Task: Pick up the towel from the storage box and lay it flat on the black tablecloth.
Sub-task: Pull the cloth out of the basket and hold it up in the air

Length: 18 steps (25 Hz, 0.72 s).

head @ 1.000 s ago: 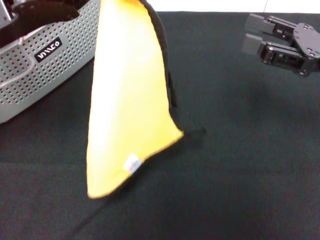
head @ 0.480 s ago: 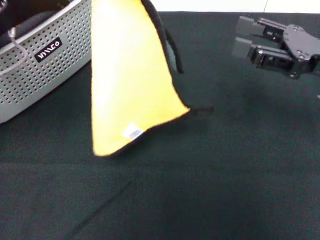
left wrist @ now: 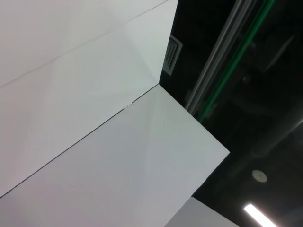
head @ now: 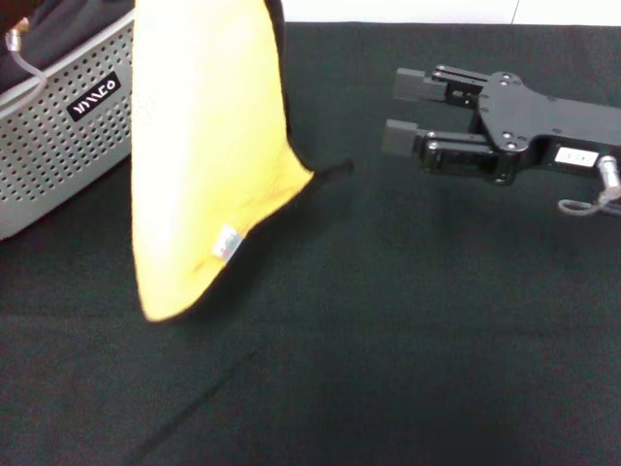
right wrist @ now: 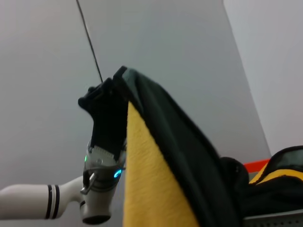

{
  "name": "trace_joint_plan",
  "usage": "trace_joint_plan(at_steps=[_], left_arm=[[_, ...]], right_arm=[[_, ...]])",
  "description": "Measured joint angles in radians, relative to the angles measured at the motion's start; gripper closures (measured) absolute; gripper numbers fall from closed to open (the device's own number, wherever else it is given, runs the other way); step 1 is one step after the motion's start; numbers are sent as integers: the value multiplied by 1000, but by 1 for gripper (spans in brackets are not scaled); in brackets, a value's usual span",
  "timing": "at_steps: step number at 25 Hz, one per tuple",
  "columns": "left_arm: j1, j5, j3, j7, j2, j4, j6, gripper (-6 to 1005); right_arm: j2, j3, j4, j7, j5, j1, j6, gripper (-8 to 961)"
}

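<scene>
Upper left of head view: storage box (head: 68,146), grey and perforated, resting on the black tablecloth (head: 388,340). Just right of it: towel (head: 204,165), yellow side forward, hanging in a long drape from above the frame, lowest corner just above the cloth, white label near the lower edge. In right wrist view: left gripper (right wrist: 108,118) clamped on the towel's top edge, suspending it. Right of centre in head view: right gripper (head: 406,112), fingers parted, holding nothing, near the towel's black-edged corner but apart from it
</scene>
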Motion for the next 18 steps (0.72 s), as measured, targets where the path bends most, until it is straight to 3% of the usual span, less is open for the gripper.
trace_joint_plan(at_steps=[12, 18], left_arm=[[-7, -52, 0, -4, -3, 2, 13, 978], [-15, -85, 0, -5, -3, 1, 14, 978]], right_arm=[[0, -104, 0, -70, -2, 24, -151, 209], [0, -178, 11, -72, 12, 59, -166, 209]])
